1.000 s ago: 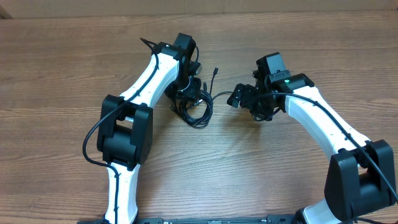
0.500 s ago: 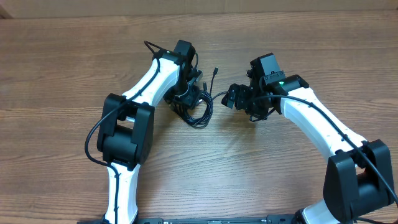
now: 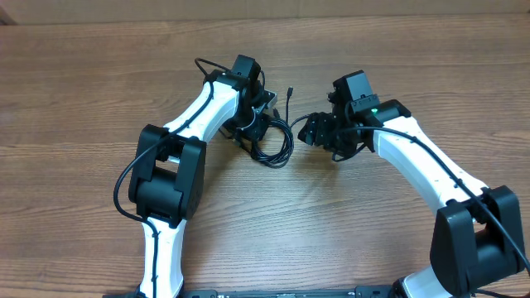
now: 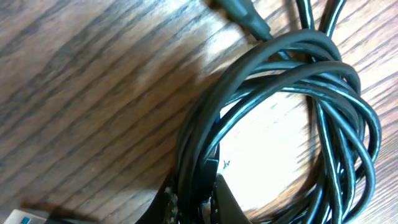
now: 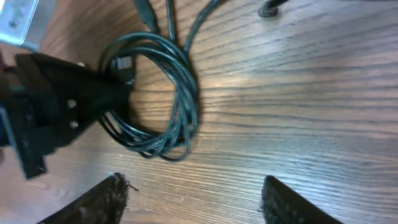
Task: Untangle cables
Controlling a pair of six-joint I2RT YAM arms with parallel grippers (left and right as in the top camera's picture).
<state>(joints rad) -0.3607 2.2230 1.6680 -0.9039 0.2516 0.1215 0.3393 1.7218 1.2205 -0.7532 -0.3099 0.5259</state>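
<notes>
The cables [image 3: 276, 146] are a bundle of thin black cords coiled in a loop on the wooden table, with one loose plug end [image 3: 291, 93] trailing up. My left gripper [image 3: 252, 132] sits on the loop's left side and is shut on the strands [image 4: 194, 180]. The coil fills the left wrist view [image 4: 298, 112]. My right gripper [image 3: 308, 131] is open and empty, just right of the loop; in the right wrist view the coil [image 5: 168, 106] lies ahead of its two fingers [image 5: 193, 199].
The wooden table [image 3: 373, 215] spreads all round. The left arm's black gripper body [image 5: 56, 99] sits against the coil's left side in the right wrist view. A small plug [image 5: 270, 9] lies at the top.
The left gripper has shifted a little down and right, dragging the coil rightwards toward the right gripper. The right gripper has edged slightly left.
</notes>
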